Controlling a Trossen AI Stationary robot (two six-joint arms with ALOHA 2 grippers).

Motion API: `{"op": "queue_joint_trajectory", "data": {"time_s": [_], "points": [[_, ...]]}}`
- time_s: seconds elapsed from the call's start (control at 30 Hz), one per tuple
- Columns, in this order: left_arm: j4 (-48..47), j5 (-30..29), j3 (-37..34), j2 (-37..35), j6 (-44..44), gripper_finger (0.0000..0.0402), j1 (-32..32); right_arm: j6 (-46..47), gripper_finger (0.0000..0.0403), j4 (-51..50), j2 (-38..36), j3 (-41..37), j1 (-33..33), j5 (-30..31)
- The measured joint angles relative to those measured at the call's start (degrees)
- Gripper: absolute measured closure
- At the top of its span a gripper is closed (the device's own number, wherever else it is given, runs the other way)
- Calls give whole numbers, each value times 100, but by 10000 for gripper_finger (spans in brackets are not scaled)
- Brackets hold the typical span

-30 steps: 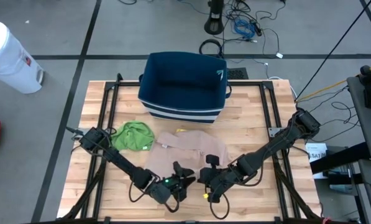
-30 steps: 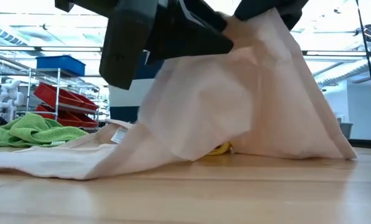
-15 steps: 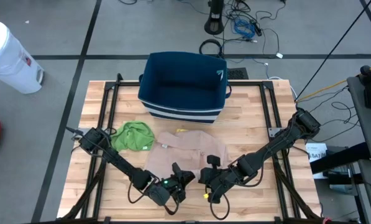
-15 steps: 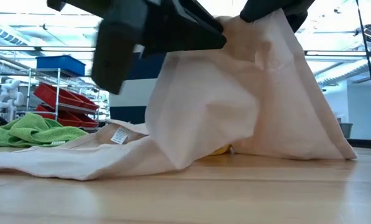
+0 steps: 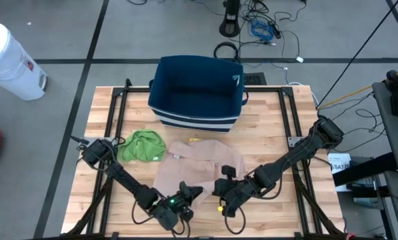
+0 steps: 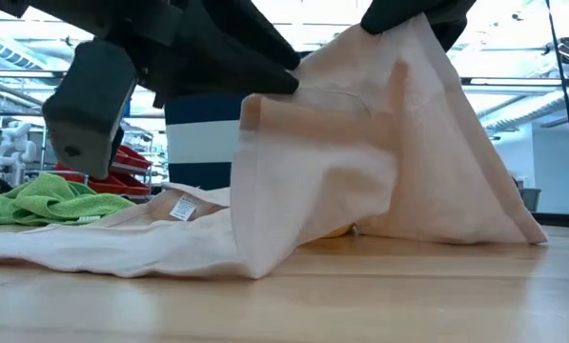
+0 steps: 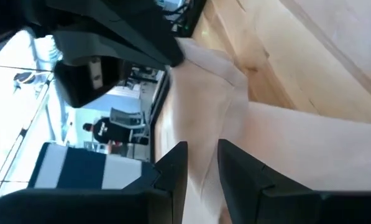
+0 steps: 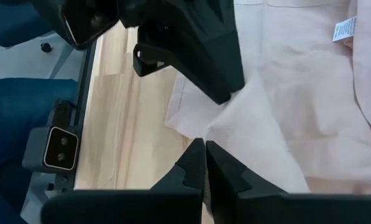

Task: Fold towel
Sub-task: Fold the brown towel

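High view: beige towel (image 5: 197, 162) spread near the middle of the wooden slat worktop (image 5: 269, 120), running toward the front edge. Left end effector (image 5: 183, 197) and right end effector (image 5: 223, 195) both down at that front hem, close together. Crumpled green cloth (image 5: 142, 145) just beside the towel toward the left edge, navy bin (image 5: 197, 90) with white stripes at the back edge.

Low view: front hem hoisted into one peak, rest trailing flat on the wood with a small white label (image 6: 181, 206) showing. Something yellow (image 6: 339, 229) tucked under the raised part, can't tell what. Thin, limp fabric, drapes in soft folds, clearly light, probably sags wherever unsupported.

Left wrist view: fingers part closed with towel between them, not yet grasping the towel edge.

Right wrist view: fingers clenched tight together on a bunched fold of the towel, so grasping. Smooth matte weave, stitched hem, nothing slippery or fragile.

Best hold, judging from this: two front corners or hem, kept apart enough to stop the middle drooping.
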Motion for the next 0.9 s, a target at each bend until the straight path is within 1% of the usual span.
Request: {"op": "queue_joint_trajectory", "data": {"time_s": [0.13,0.3,0.53,0.73,0.9], "points": [[-471,-15,0,0,-69,307,-52,0,403,102,-4,0,-1,-2],[-725,-497,0,0,136,307,-88,-70,403,197,-7,0,-1,-17],[-985,-1061,0,-2,172,307,-68,-129,403,236,-54,0,-7,-19],[-1031,-939,0,-2,21,307,-28,-151,403,254,-192,0,-7,3],[-509,-914,0,-2,198,307,-24,-130,403,230,-205,0,-39,25]]}}
